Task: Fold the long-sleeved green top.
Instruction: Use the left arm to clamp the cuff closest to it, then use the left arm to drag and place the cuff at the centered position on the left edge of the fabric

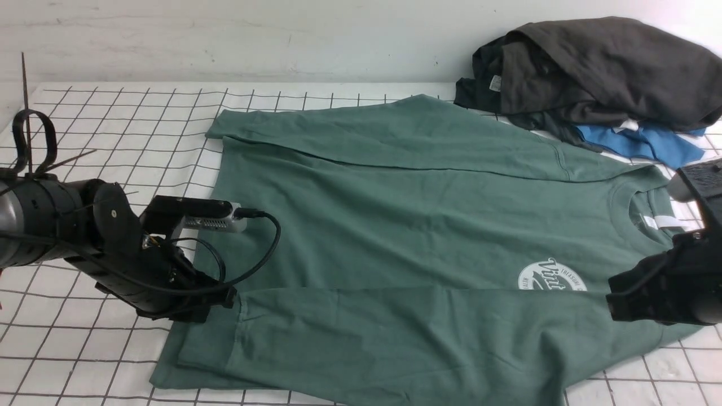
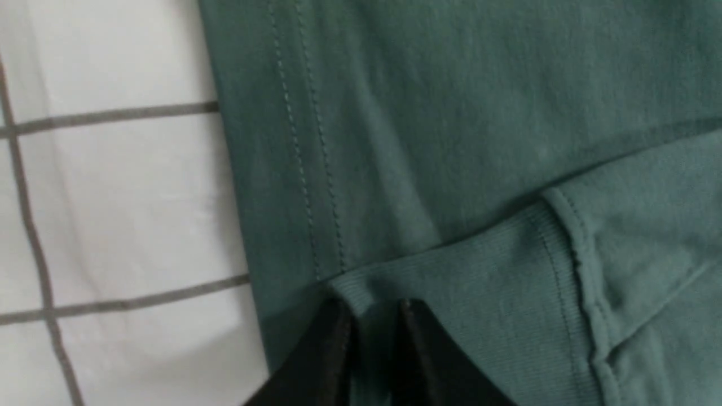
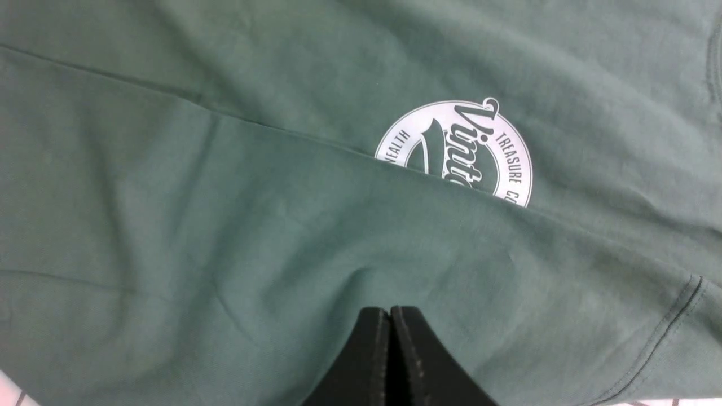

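The left gripper point(image 2: 372, 316) pinches the near sleeve's cuff point(image 2: 479, 270); the right gripper point(image 3: 390, 316) is clenched empty over the green top point(image 1: 395, 214), spread flat on the checked cloth point(image 1: 113, 124). Both sleeves look folded across the body, so folding the body itself seems to remain.

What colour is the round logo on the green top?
White; the logo on the green long-sleeved top shows best in the right wrist view.
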